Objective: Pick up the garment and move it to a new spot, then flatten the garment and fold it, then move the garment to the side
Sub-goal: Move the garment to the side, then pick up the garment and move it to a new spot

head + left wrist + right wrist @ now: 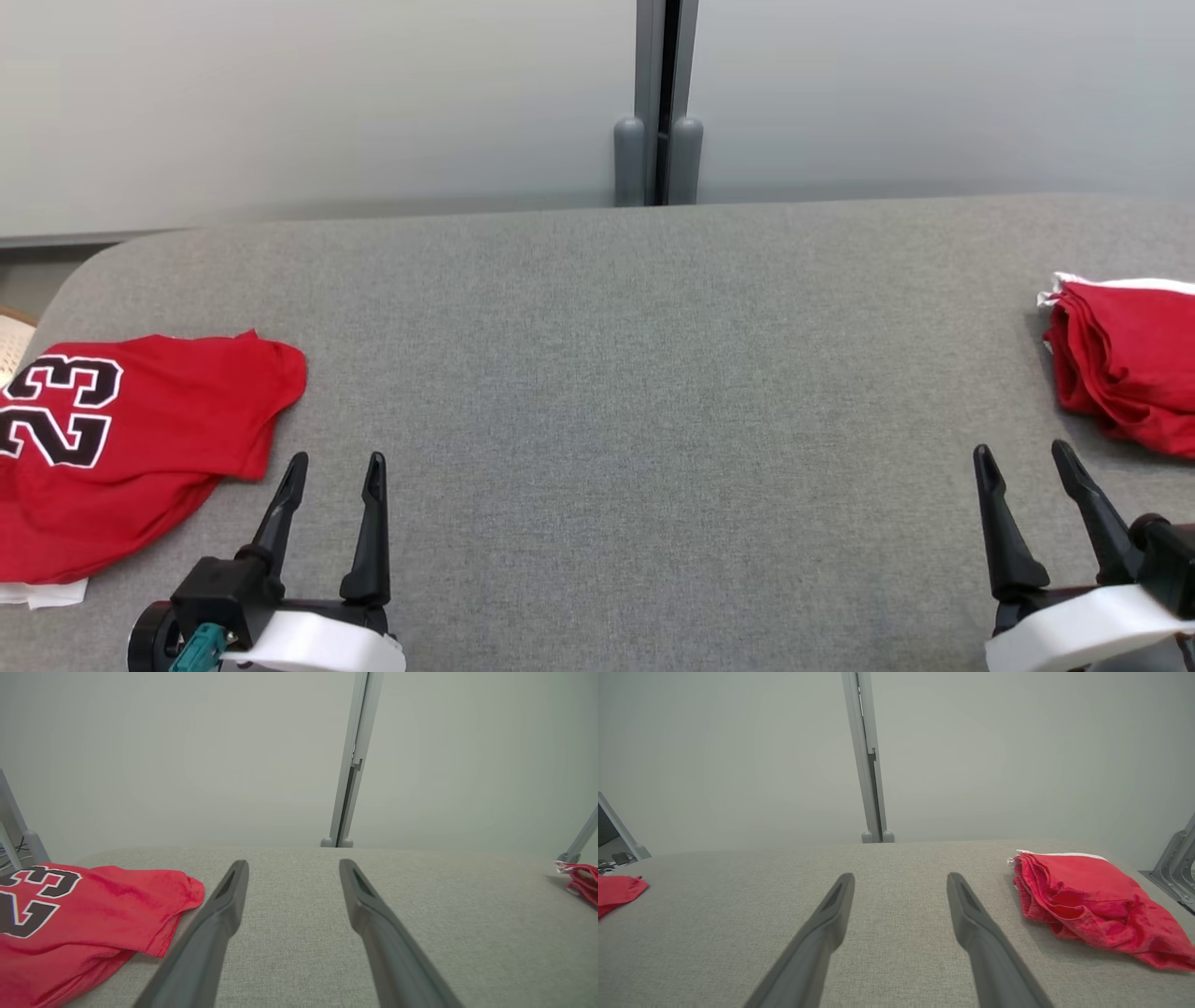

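Cloth lies at both ends of the grey tabletop [653,373]: a rumpled red jersey [159,420] numbered 23 at the near left, a folded red bundle [1130,373] at the right, probably leaving the middle for folding. The left gripper [336,459] and right gripper [1022,450] hover released and empty, the left just beside the jersey.

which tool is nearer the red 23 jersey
Left. The left tool sits just right of the jersey; the right tool is far across the grey surface.

light: bright, even, diffuse | shadows: soft, faint beside crumpled red fabric pile [1087,905] | wrist views: dark gripper fingers [201,961] blurred near lens
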You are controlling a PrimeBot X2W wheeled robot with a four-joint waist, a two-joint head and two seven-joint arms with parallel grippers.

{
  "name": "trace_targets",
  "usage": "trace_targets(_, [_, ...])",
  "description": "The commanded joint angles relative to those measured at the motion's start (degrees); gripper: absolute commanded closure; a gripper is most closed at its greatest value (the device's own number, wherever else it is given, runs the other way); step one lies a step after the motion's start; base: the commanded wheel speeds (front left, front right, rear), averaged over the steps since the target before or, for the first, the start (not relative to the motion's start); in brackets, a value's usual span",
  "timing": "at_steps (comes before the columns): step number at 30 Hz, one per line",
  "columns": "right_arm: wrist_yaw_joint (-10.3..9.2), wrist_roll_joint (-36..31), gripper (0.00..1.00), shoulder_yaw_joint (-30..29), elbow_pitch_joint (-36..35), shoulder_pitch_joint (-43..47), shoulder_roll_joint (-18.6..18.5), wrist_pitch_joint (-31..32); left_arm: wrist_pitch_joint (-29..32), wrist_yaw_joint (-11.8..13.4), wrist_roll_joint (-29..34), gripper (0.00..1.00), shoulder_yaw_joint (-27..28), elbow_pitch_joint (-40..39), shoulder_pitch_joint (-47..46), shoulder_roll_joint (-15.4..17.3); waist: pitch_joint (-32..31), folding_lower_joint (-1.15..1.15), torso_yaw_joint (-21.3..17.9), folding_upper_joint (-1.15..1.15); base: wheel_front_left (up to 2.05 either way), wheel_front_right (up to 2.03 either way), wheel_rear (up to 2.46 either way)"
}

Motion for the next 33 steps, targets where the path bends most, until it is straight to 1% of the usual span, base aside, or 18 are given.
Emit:
trace_targets(1, [-0.12, 0.0, 0.0, -0.3, -0.8, 1.3, 0.0, 0.7, 0.1, 0.0, -0.3, 0.0, 0.0, 0.3, 0.9, 0.3, -1.5, 0.0, -0.1, 0.0, 0.0, 0.0, 0.0])
trace_targets(9, [-0.12, -0.2, 0.0, -1.0, -2.8, 3.1, 0.5, 2.3, 0.9, 0.8, -0.4, 0.0, 0.0, 1.0, 1.5, 0.7, -2.4, 0.0, -0.1, 0.0, 0.0, 0.0, 0.0])
trace_targets(25, [-0.11, -0.8, 0.0, -1.2, -3.9, 2.9, 1.2, 3.2, 0.7, 1.0, -1.0, 0.0, -0.7, 1.5, 0.2, 0.7, -2.1, 0.0, 0.3, 0.0, 0.0, 0.0, 0.0])
trace_targets(30, [-0.11, -1.2, 0.0, -1.7, -4.4, 3.3, 1.3, 3.5, 0.4, 1.1, -1.2, 0.0, -0.6, 1.6, -0.9, 0.6, -1.6, 0.0, 1.7, 0.0, 0.0, 0.0, 0.0])
trace_targets(33, [-0.11, -1.4, 0.0, -1.8, -5.2, 3.1, 1.3, 3.6, 0.1, 1.4, -1.4, 0.0, -0.2, 1.8, -1.9, 0.3, -0.8, 0.0, 3.7, 0.0, 0.0, 0.0, 0.0])
